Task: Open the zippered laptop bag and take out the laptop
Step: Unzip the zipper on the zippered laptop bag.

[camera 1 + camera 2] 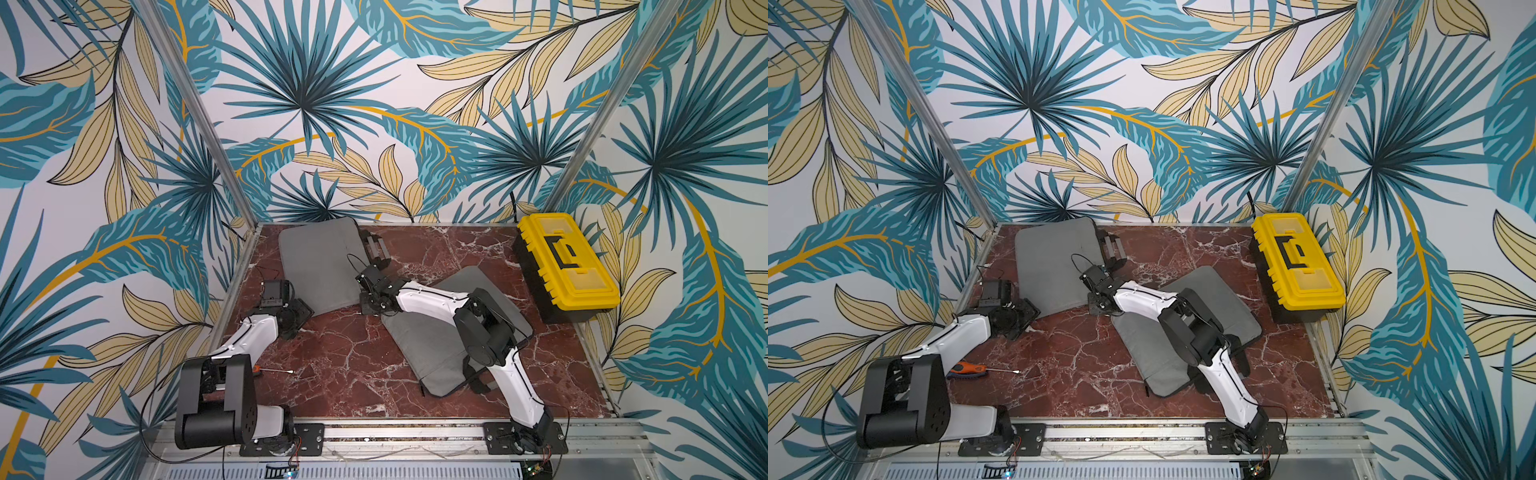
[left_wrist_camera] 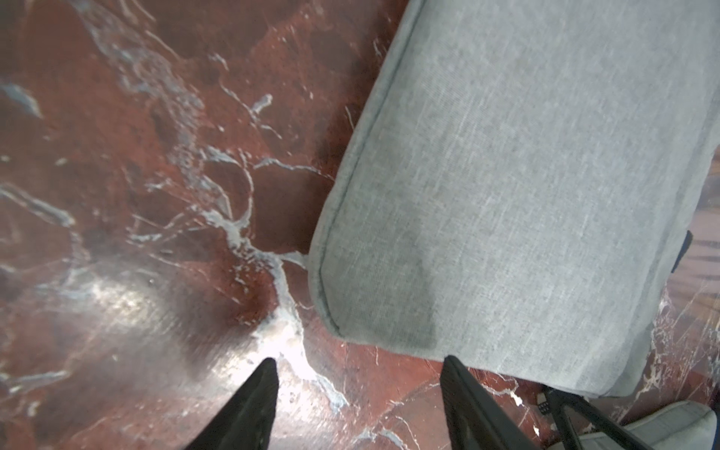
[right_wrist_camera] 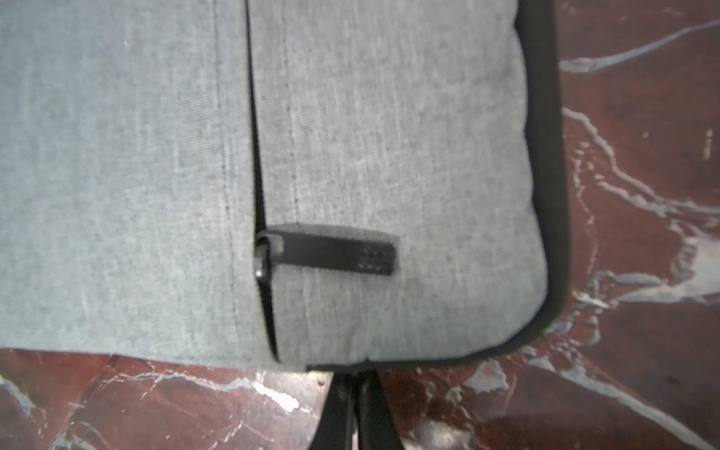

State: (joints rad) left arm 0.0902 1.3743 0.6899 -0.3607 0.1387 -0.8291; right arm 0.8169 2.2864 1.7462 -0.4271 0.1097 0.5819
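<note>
The counter (image 1: 332,374) is red marble, enclosed by leaf-pattern walls (image 1: 374,104). A yellow toolbox (image 1: 569,266) stands at far right. 2 grey bags lie on the counter. The laptop bag (image 1: 316,266) is far left; the second bag (image 1: 424,353) lies under my right arm. My left fingers (image 2: 257,409) are spread, just beside the laptop bag's near-left corner. My right fingers (image 3: 337,413) are pressed together at its black zipper edge (image 3: 545,195), near-right corner. I cannot tell whether they pinch a pull.

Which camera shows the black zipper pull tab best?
Right wrist view: the black pull tab lies flat on the grey bag, close up. Neither top view nor the left wrist view shows it.
</note>
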